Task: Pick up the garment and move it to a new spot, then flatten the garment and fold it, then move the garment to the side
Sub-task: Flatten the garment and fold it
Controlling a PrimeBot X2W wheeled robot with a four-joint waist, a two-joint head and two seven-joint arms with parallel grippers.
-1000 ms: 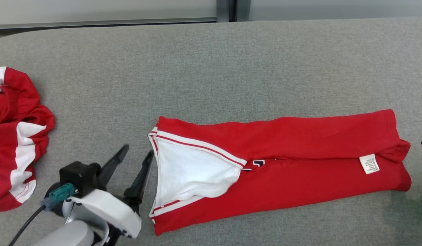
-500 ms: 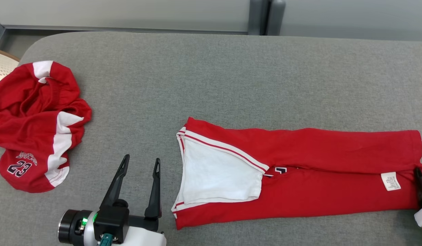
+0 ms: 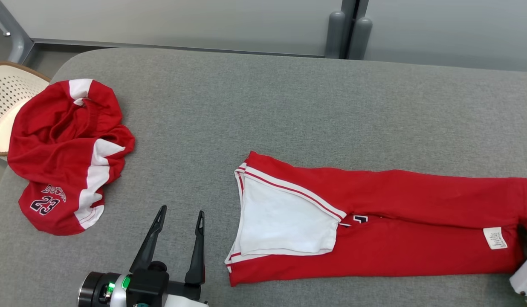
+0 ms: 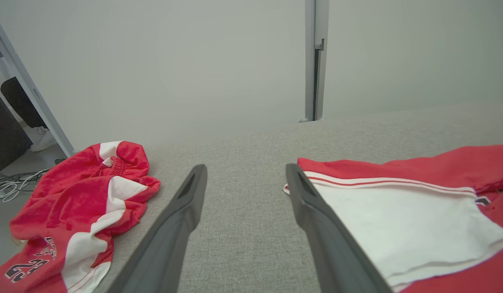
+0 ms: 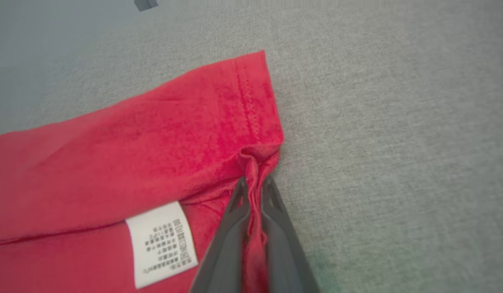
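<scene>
garment (image 3: 417, 200) | red, white-trimmed | folded into long strip | lying flat

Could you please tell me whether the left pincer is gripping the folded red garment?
No, the left pincer is open over the grey table, beside the folded garment and holding nothing.

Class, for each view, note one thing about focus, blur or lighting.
Head view: even, soft light, sharp garment, no glare. Left wrist view: left gripper fingers soften toward the bottom edge. Right wrist view: care label legible, right gripper fingers blurred near the lens.
</scene>
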